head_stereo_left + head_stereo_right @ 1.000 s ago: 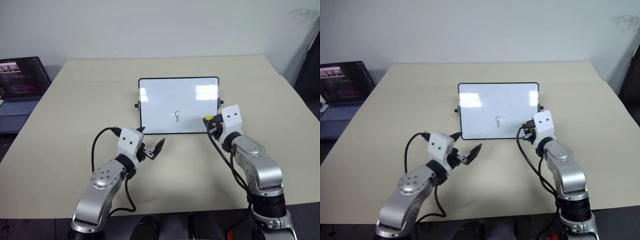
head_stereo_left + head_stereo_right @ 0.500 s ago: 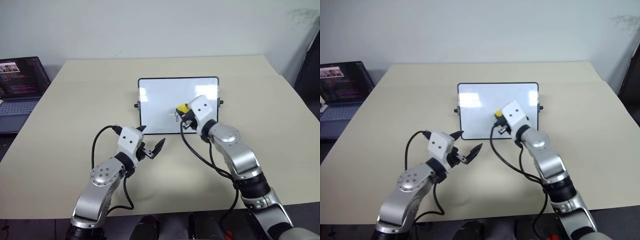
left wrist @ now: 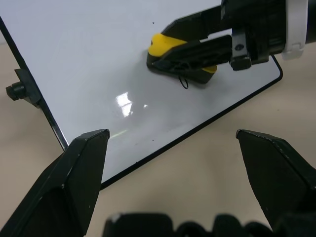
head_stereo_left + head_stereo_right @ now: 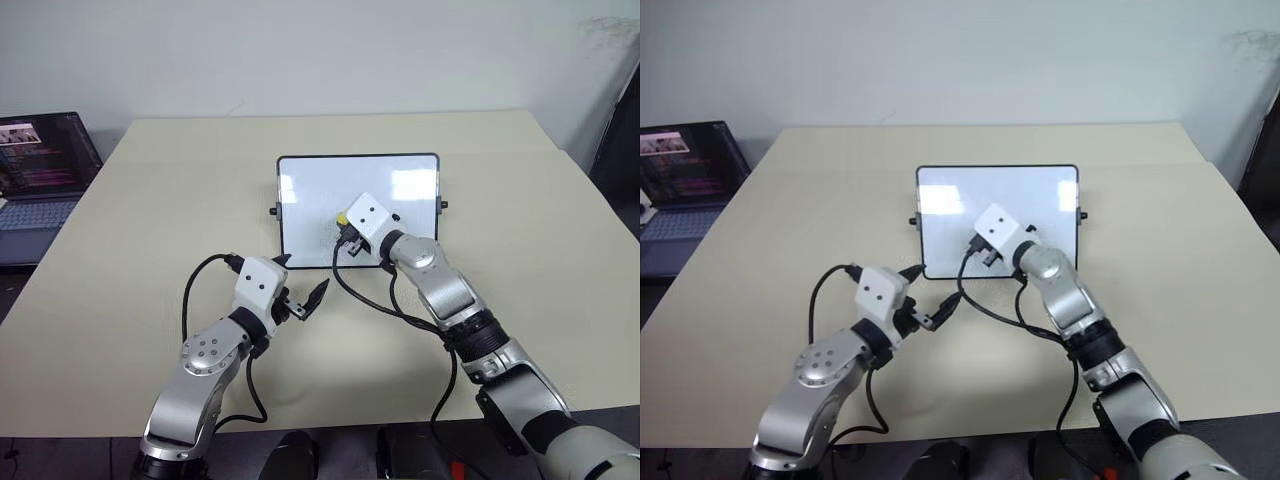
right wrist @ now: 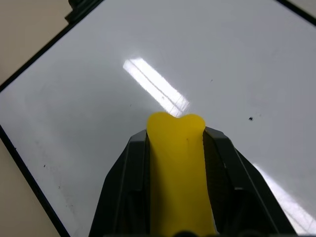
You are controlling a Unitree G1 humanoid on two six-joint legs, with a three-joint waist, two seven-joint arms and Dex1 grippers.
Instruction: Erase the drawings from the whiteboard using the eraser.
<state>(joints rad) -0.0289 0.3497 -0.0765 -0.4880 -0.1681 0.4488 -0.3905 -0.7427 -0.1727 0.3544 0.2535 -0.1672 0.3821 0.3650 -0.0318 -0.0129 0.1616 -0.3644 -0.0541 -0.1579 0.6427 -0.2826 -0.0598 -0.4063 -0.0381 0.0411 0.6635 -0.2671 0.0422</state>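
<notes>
Beige table (image 4: 150, 200) under a pale wall carries the whiteboard (image 4: 310, 190), propped upright near the table's middle, toward the far edge. Beyond the table's left edge sits a laptop (image 4: 40, 165). Reaching forward and leftward across the board's face, the right arm presses its right gripper (image 5: 176, 143), clenched on the yellow eraser (image 3: 170, 44), against the lower middle of the board, where a small loop of the drawings (image 3: 183, 83) peeks out beside the eraser. Just short of the board's near left corner, the left gripper (image 4: 298, 292) is held level with fingers spread, grasping nothing.
</notes>
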